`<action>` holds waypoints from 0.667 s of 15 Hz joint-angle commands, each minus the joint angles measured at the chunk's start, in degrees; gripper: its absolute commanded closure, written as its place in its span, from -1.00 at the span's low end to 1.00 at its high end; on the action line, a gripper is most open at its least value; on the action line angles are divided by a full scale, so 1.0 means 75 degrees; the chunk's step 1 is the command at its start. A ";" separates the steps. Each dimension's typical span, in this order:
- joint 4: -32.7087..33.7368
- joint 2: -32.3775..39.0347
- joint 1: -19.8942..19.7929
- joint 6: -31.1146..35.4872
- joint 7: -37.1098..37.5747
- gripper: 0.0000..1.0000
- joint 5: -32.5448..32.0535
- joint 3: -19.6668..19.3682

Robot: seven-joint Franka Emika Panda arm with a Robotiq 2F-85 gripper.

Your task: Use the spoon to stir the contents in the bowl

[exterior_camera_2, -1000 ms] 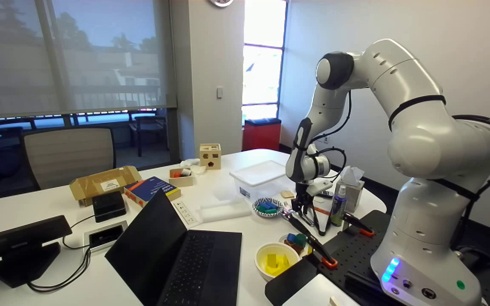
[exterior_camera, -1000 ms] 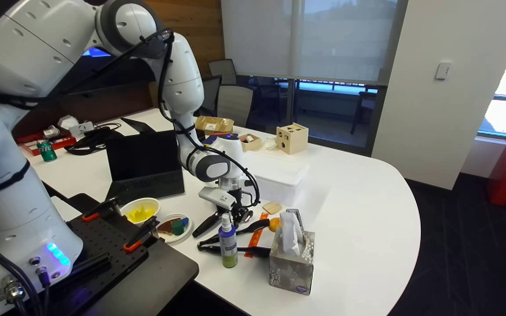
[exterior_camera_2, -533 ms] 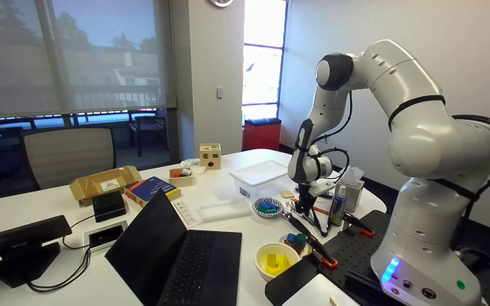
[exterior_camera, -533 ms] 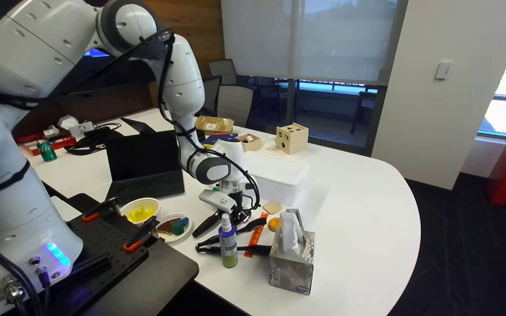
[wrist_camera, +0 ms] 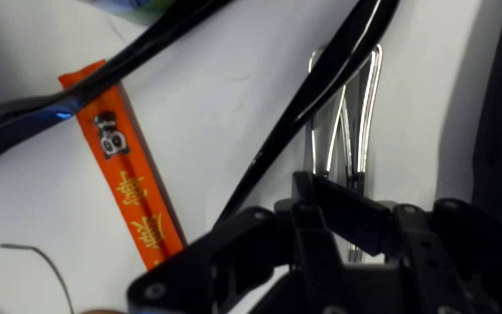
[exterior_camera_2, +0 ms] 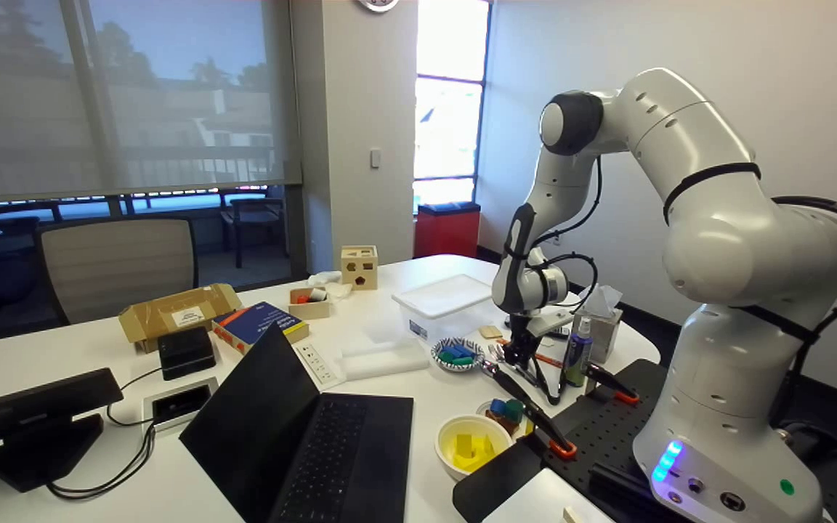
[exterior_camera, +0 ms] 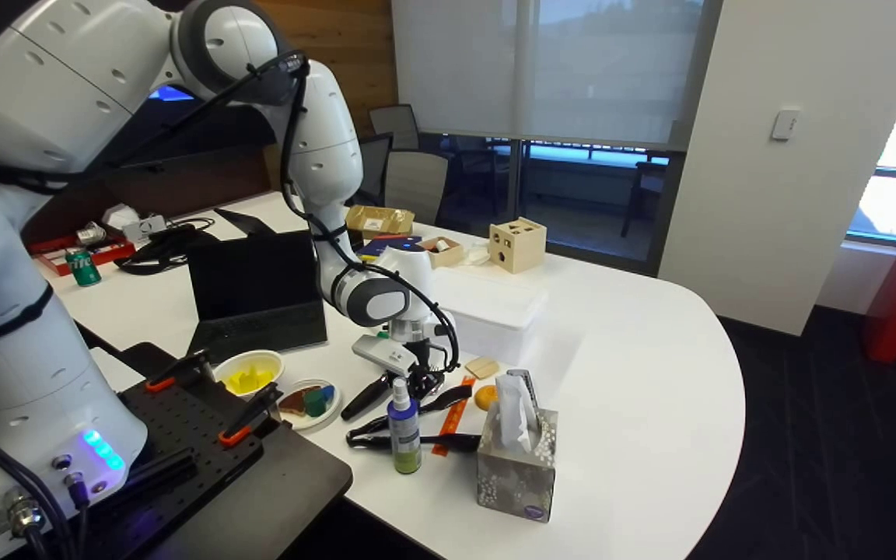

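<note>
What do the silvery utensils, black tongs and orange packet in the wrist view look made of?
Silvery utensils: polished metal, likely stainless steel; bright glints line their edges.
Black tongs: glossy, probably plastic, from the smooth surface and pale highlights; coated metal is possible.
Orange packet: paper or plastic film, low sheen; the print and uneven end suggest a wrapper.

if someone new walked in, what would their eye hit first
Most likely the big white robot arm, arching over the table with its claw low beside the black tongs. Next, the bright orange packet with a panda print, partly under the tongs in the wrist view. Then the white bowl of yellow pieces, near the open laptop in both exterior views.
</note>
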 commanded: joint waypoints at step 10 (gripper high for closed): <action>0.0160 0.0302 0.0044 -0.0100 0.0364 -1.00 -0.0245 -0.0154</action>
